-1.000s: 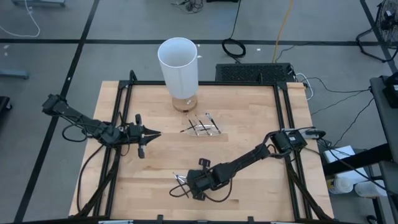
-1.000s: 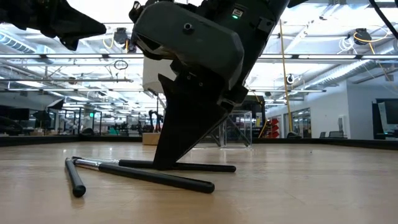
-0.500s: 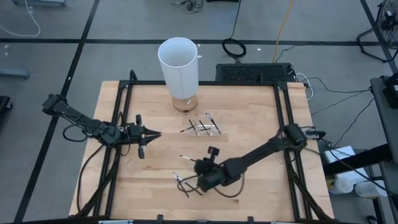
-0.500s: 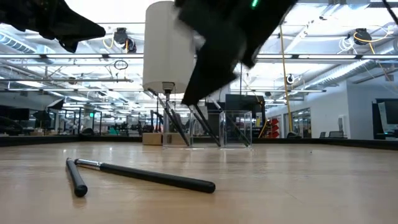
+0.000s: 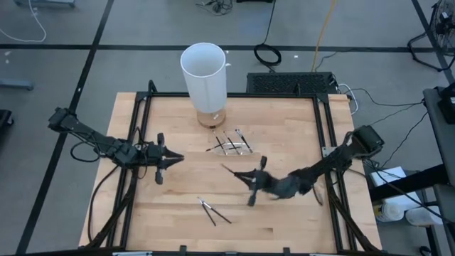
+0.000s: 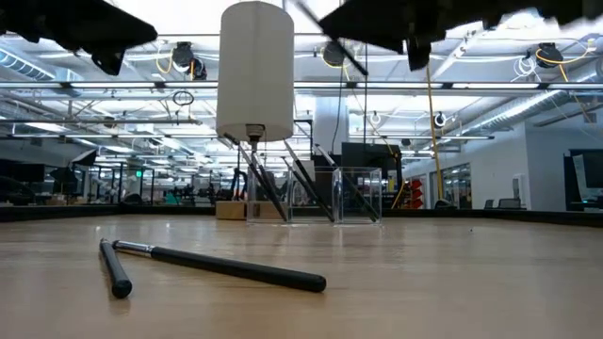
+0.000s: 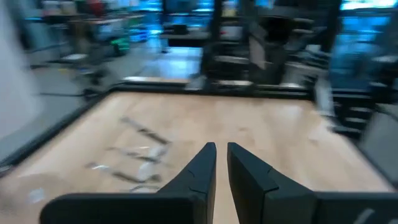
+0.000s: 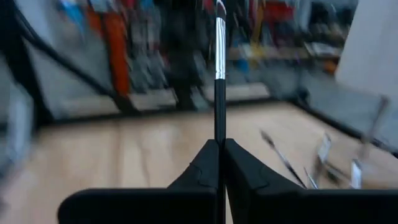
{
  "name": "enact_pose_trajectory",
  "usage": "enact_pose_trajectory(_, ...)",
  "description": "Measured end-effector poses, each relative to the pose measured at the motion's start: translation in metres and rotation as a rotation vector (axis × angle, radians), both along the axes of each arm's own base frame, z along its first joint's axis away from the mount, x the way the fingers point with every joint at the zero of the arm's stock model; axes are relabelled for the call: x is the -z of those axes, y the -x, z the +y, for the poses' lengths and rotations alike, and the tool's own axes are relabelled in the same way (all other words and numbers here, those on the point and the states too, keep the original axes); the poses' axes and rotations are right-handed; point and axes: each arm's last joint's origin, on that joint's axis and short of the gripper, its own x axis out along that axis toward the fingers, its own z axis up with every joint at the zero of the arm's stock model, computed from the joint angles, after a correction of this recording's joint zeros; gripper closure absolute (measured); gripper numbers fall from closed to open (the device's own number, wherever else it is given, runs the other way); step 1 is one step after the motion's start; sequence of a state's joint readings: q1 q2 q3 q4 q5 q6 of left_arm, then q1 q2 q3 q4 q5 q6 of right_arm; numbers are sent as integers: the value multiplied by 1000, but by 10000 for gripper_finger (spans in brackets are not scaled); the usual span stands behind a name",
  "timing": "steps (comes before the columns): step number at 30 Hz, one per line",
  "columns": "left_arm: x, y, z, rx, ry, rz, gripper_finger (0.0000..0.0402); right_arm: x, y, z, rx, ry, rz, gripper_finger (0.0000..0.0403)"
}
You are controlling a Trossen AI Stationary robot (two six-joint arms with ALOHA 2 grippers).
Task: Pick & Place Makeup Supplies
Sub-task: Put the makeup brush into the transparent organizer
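your right gripper (image 5: 244, 173) is clamped on one thin dark stick (image 8: 219, 74), lifted clear of the table (image 5: 178, 213) near its middle; in the right wrist view the stick stands straight out from between the closed fingers, with a silver band partway up and the tip cut off by the picture's edge; in the high view it pokes out of the gripper toward the clear tray (image 5: 233, 144); you are mid-carry, as i judge it, and the tray is the likely drop, though the pictures do not settle whether tray or tall white cylinder (image 5: 205, 78) is the goal;

done so far: several sticks already lie in or across the clear tray, just in front of the cylinder; i cannot count them exactly; in the low view a few dark sticks lean up against the tray;

left to do: two sticks (image 5: 213, 211) lie crossed on the bare wood near the front of the table, well apart from the tray; the low view shows them flat, touching at one end; so you have this one to set down and at least those two to fetch;

your left gripper (image 5: 173, 156) waits over the left part of the table, pointing toward the tray, fingers nearly together with a narrow gap and nothing between them; it holds no stick.
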State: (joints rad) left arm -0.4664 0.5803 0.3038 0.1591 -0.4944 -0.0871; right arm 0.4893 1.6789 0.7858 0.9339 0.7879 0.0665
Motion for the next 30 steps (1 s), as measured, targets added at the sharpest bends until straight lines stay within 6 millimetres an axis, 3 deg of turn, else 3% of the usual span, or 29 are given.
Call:
enact_pose_trajectory(5,1,-13,-10,121,-46,-27,355,26,13,-22,-91,-16,-117,403)
enact_pose_trajectory(15,5,-52,-30,196,-115,-236,346,20,5,-29,-295,146,-167,403)
enact_pose_trajectory(18,7,-59,-32,202,-101,-264,315,16,5,-28,-363,188,-213,403)
enact_pose_trajectory(25,7,-89,-37,175,-90,-198,205,17,1,-40,-331,188,-204,403)
enact_pose_trajectory(30,4,-114,-41,153,-126,-183,165,18,-1,-46,-314,182,-188,403)
